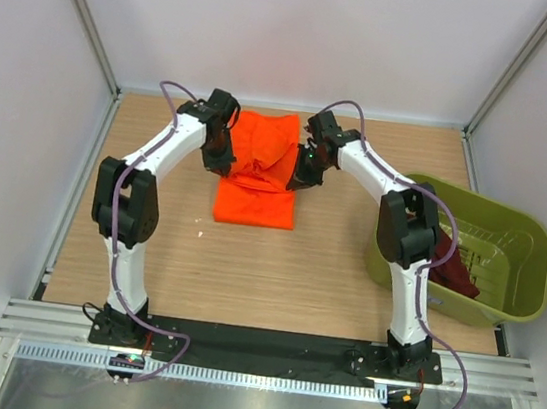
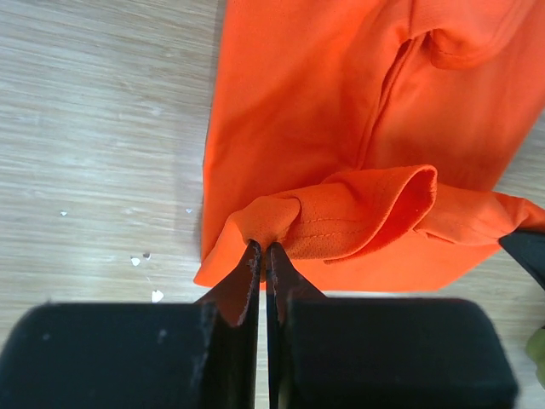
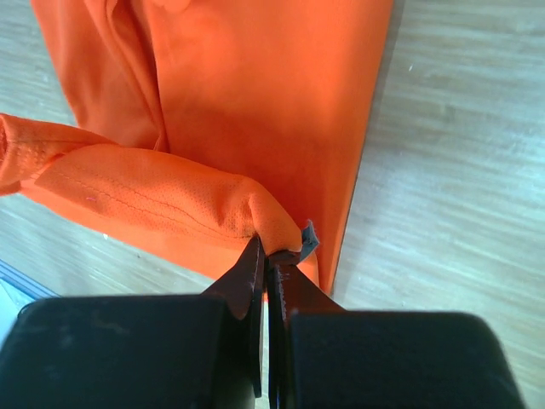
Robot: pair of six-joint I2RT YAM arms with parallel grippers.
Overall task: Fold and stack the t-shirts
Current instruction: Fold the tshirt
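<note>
Top external, tub (olive-green) holding maroon t-shirt

two t-shirts, one tub, two pincers

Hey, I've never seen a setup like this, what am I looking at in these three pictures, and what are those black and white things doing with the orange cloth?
They are two robot arms bolted at the near edge of a wooden table. The wide picture looks down from above and behind them. The other two come from small cameras on each wrist, so the black shapes at the bottom are the arm's own fingers.

The left gripper and right gripper are each pinched shut on an edge of the orange t-shirt, which lies partly folded on the table. At right, an olive-green tub holds a dark maroon t-shirt, partly hidden behind the right arm.
</note>
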